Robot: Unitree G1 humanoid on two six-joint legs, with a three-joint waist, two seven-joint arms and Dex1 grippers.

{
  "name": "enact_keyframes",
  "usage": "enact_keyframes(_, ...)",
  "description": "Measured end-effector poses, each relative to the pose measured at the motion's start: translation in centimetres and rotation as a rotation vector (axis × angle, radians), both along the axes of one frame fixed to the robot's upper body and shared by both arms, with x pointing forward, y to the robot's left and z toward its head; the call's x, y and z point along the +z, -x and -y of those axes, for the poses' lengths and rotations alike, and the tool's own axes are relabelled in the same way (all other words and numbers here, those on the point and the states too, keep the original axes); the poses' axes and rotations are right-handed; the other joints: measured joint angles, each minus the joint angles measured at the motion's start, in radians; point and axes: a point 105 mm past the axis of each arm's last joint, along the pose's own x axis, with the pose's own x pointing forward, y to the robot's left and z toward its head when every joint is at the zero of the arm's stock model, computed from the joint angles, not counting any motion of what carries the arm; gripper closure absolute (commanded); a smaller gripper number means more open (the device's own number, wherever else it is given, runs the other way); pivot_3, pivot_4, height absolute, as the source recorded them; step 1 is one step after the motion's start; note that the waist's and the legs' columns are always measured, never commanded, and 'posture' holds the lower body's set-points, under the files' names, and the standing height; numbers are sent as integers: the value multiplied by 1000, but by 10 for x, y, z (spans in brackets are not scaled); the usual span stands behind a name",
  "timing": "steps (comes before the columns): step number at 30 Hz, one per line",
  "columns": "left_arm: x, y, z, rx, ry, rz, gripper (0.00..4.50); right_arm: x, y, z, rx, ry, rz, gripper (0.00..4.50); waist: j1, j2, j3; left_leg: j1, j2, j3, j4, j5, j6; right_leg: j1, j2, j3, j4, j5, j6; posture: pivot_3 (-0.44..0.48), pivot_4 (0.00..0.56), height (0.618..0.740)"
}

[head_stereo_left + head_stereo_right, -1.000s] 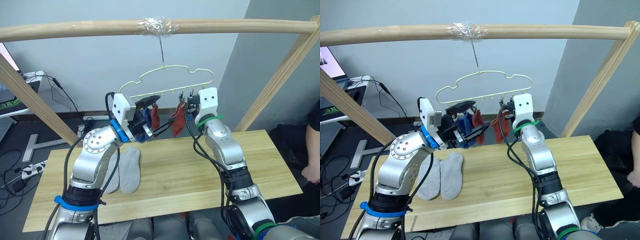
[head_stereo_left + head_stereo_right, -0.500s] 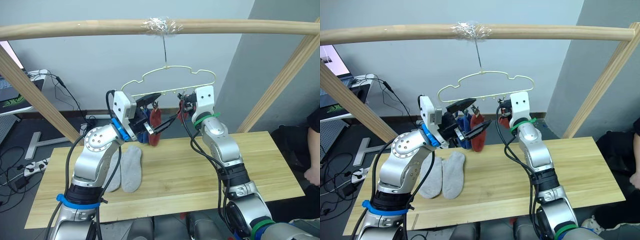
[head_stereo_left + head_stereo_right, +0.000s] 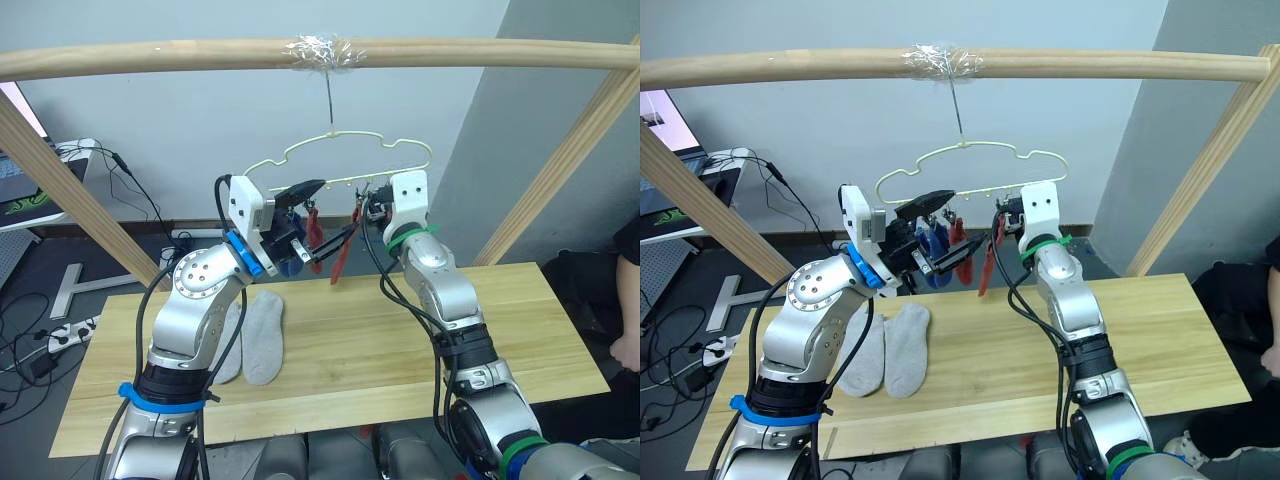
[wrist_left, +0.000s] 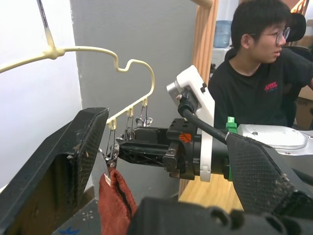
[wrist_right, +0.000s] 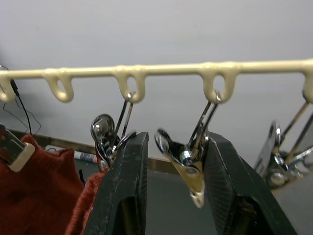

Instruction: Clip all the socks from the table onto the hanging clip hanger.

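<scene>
While both arms are raised to the clip hanger, the matter that counts is how the rust sock lies against the row of clips. It hangs nearly straight down, long axis upright, with its top edge up at the clips between the two tools. The right tool is level with the row, fingers apart, with one metal clip standing in the gap between them; a second clip sits just outside one finger, with red knit beside it. Whether the sock's edge is already bitten by a clip I cannot tell. The left tool is spread wide just beside the hanger, holding nothing that I can make out, a red sock hanging near one finger.

Blue knit also hangs from the hanger, behind the left tool. Two grey socks lie flat on the tabletop, side by side, below the left arm, which is clearly the nearer one for fetching them. My guess is the right tool is placed to squeeze that clip open.
</scene>
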Motion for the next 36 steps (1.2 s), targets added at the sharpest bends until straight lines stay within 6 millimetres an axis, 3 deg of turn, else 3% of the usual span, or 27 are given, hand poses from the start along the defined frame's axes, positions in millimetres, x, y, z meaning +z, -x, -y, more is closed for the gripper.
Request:
enact_keyframes(13, -1, 0, 0, 1, 0, -2, 107, -1, -2, 0, 2, -1, 8, 2881, 0, 0, 0, 0, 0, 0, 0, 0, 0, 0, 0, 0, 0, 0, 0, 277, 170, 740)
enact_keyframes(16, -1, 0, 0, 1, 0, -2, 107, -1, -2, 0, 1, -1, 10, 3817, 0, 0, 0, 0, 0, 0, 0, 0, 0, 0, 0, 0, 0, 0, 0, 275, 169, 740)
enact_keyframes(19, -1, 0, 0, 1, 1, -2, 107, 0, -3, 1, 0, 3, 13, 4437, 0, 0, 0, 0, 0, 0, 0, 0, 0, 0, 0, 0, 0, 0, 0, 272, 165, 740)
enact_keyframes(26, -7, 5, 0, 5, 16, -17, 107, 3, -1, 12, -6, 15, 15, 4473, 1, 0, 0, 0, 0, 0, 0, 0, 0, 0, 0, 0, 0, 0, 0, 272, 159, 740)
enact_keyframes(31, -39, 11, -5, 42, -18, -108, 107, 8, 6, 21, 43, 14, -31, 4473, 1, 0, 0, 0, 0, 0, 0, 0, 0, 0, 0, 0, 0, 0, 0, 270, 156, 740)
enact_keyframes(36, -103, 15, -40, 222, -162, -230, 107, 9, 16, 25, 114, 65, -84, 4473, 2, 0, 0, 0, 0, 0, 0, 0, 0, -1, 0, 0, 0, -1, -1, 258, 157, 740)
